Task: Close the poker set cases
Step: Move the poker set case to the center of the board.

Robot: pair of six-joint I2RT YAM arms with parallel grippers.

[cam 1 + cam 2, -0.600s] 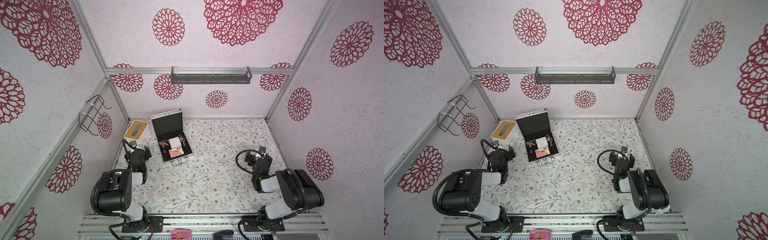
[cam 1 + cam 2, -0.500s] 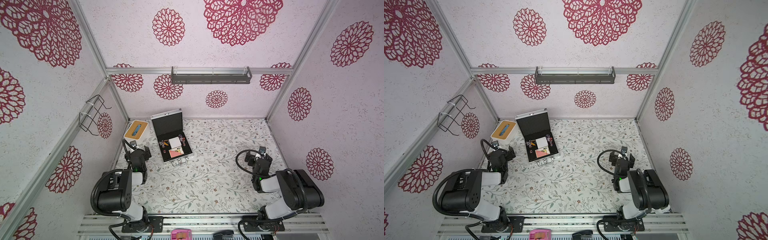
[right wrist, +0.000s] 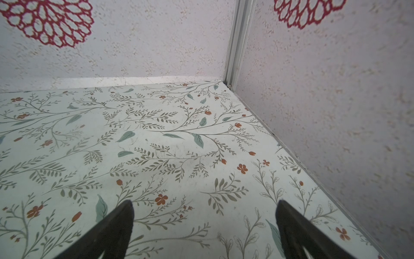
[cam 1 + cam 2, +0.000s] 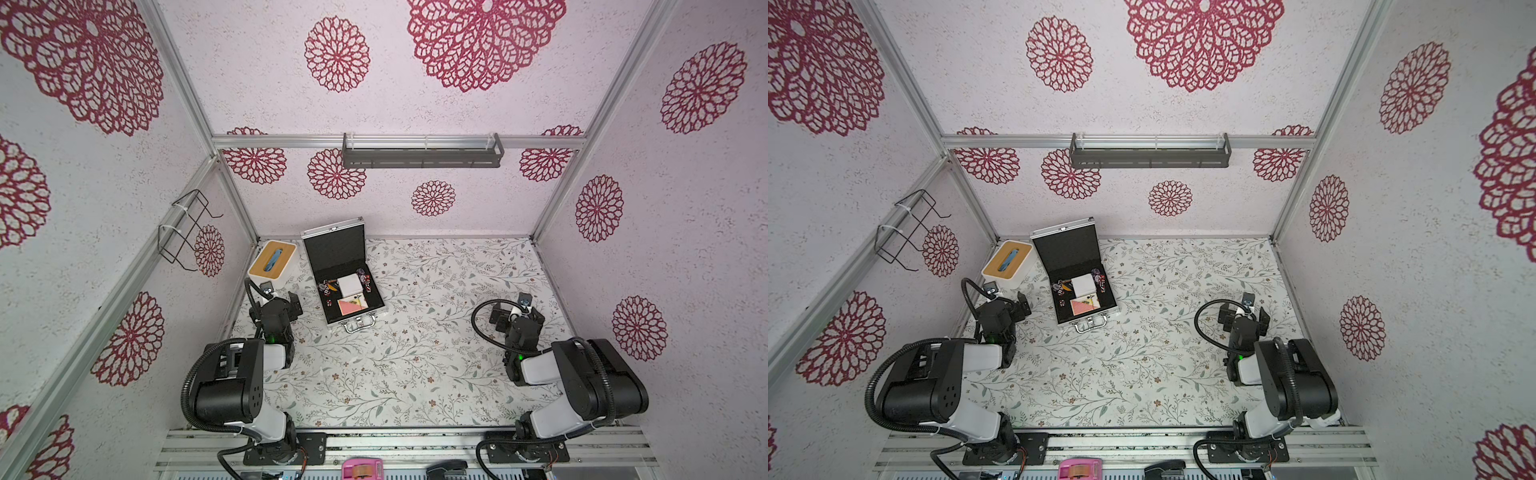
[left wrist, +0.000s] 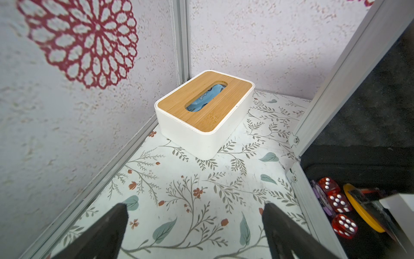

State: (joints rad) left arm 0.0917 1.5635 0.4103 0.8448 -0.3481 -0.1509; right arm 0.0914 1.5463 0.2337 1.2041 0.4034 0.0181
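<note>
Change: none; poker set case lid stands open.
Left end effector: spread, empty.
Right end effector: spread, empty.

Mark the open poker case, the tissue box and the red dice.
poker case [image 4: 335,249], in a top view: black foam lining of the raised lid.
tissue box [image 5: 226,105], left wrist view: wooden top, beside the slot.
red dice [image 5: 338,202], left wrist view: spotted face of the middle die.
</note>
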